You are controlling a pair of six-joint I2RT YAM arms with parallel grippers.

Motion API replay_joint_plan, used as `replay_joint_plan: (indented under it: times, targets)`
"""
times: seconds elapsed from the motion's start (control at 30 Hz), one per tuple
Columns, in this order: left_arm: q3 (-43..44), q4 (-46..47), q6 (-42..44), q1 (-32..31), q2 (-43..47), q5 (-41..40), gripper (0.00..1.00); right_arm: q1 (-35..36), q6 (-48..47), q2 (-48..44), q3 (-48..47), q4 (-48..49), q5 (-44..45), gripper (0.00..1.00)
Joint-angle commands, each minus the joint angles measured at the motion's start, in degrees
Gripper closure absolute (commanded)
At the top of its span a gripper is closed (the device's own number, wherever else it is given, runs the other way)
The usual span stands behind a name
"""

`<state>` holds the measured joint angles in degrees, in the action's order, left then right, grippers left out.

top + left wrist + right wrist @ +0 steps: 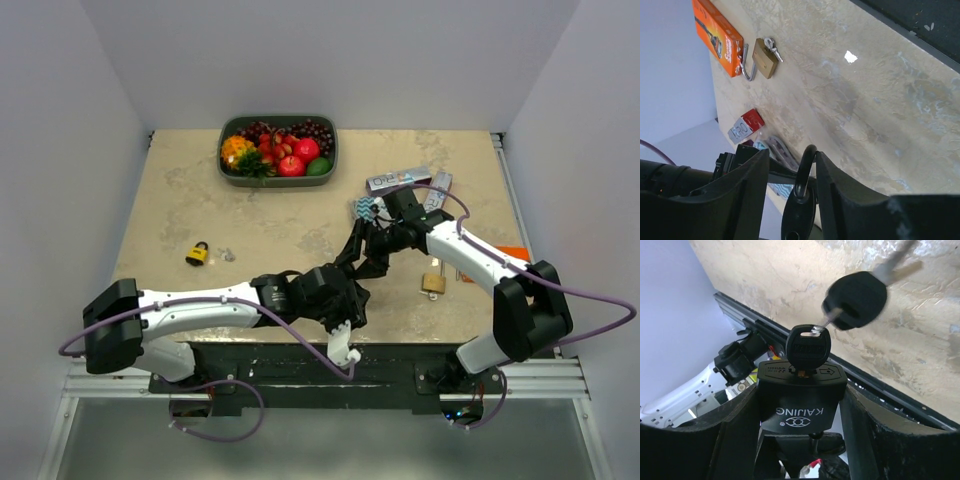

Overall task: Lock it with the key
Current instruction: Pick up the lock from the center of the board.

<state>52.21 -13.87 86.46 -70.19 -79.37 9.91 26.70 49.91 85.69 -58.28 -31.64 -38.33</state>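
A black padlock [800, 400] marked KAIJING is held above the table with my right gripper [800, 407] shut on its body. A black-headed key [808, 346] sits in its keyhole, and a second key [855, 300] on the same ring hangs blurred beside it. In the left wrist view the padlock's shackle [806, 167] stands between my left gripper's [790, 170] fingers. The right finger [840, 195] touches the shackle, while the left finger [747, 190] stands apart from it. In the top view both grippers meet at the padlock [365, 262] near the table's front middle.
A brass padlock [433, 283] with a key lies at the front right, beside an orange box [512, 255]. A yellow padlock [198, 254] and small keys [227, 254] lie at the left. A fruit tray [330, 150] stands at the back, and packets [398, 180] lie behind the grippers.
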Motion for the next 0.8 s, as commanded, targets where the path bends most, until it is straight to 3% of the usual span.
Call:
replay_joint_plan:
  times: [0.0,0.13,0.27,0.37,0.43,0.47,0.53,0.6,0.77]
  targets:
    - [3.52,1.13,2.40,-0.38,-1.13,-1.91,0.55,0.72,2.56,-3.25,-0.43,2.37,-4.56,1.00]
    - [3.96,-0.02,3.46,-0.38,-2.10,-3.75,0.68,1.07,2.74,-2.90,-0.69,2.46,-5.00,1.00]
    - [3.61,-0.02,3.72,-0.38,-1.57,-4.11,1.00,1.07,2.74,-2.99,-1.04,2.37,-5.26,1.00]
    - [3.17,0.51,1.79,-0.47,-1.22,-4.99,1.00,0.99,2.82,-2.98,-0.69,4.82,-7.80,0.97]
    - [4.39,-0.36,-2.68,-0.47,-0.35,-3.95,1.00,0.99,1.87,-2.90,-0.69,6.84,-9.30,0.69]
    - [5.01,-0.63,-5.13,-0.38,0.18,-3.24,1.00,0.99,1.34,-2.98,-1.13,7.29,-9.75,0.43]
    - [7.29,-2.29,-12.60,-0.03,2.02,-0.70,1.00,-0.06,-2.07,-2.55,-3.92,6.77,-10.19,0.22]
    - [9.22,-2.74,-21.18,1.28,3.78,1.50,1.00,-1.29,-5.68,-2.19,-6.83,5.89,-10.89,0.07]
    - [14.40,-2.92,-42.12,8.21,8.36,10.81,1.00,-3.58,-19.92,-3.95,-17.64,1.85,-3.79,0.01]
